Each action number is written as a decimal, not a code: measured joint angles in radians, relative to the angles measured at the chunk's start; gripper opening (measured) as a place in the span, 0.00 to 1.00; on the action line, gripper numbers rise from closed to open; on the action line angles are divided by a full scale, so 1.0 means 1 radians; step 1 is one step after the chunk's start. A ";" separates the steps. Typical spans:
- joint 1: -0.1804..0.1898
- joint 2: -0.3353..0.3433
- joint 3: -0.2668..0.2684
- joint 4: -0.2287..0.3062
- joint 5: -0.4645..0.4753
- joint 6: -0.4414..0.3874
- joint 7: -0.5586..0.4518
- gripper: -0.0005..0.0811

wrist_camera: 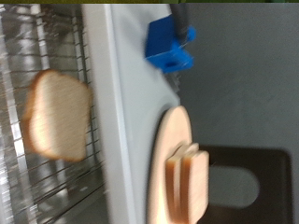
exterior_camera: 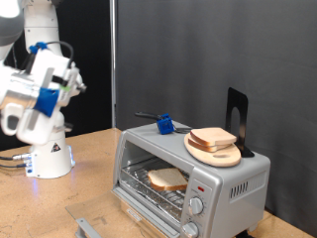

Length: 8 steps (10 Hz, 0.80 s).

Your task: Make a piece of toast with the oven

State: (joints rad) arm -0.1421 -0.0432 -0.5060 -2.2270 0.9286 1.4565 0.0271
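Observation:
The silver oven (exterior_camera: 233,183) stands at the exterior view's right with its glass door dropped open. One piece of toast (exterior_camera: 166,178) lies flat on the wire rack inside, and it also shows in the wrist view, piece of toast (wrist_camera: 56,117) on rack (wrist_camera: 19,56). My gripper (exterior_camera: 65,81) hangs high at the exterior view's left, well away from the oven and touching nothing. Its fingers are out of the wrist view.
On the oven's top sit a round wooden plate (exterior_camera: 220,154) with stacked bread slices (exterior_camera: 212,139), a blue block (exterior_camera: 165,125) and a black stand (exterior_camera: 238,117). The arm's white base (exterior_camera: 50,154) stands on the wooden table (exterior_camera: 89,169). Two knobs (exterior_camera: 195,208) are at the oven's front.

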 joint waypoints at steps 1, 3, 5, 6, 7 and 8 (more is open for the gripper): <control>-0.010 0.030 -0.012 0.014 0.002 0.017 -0.003 0.84; -0.030 0.103 -0.026 0.057 0.002 0.034 -0.034 0.84; -0.048 0.180 -0.034 0.102 -0.012 0.031 -0.077 0.84; -0.052 0.212 -0.034 0.132 -0.018 0.009 -0.088 0.84; -0.052 0.212 -0.034 0.130 -0.015 0.011 -0.088 0.84; -0.052 0.212 -0.034 0.124 -0.016 0.011 -0.088 0.84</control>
State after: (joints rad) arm -0.1943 0.1692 -0.5399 -2.1030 0.9124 1.4676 -0.0607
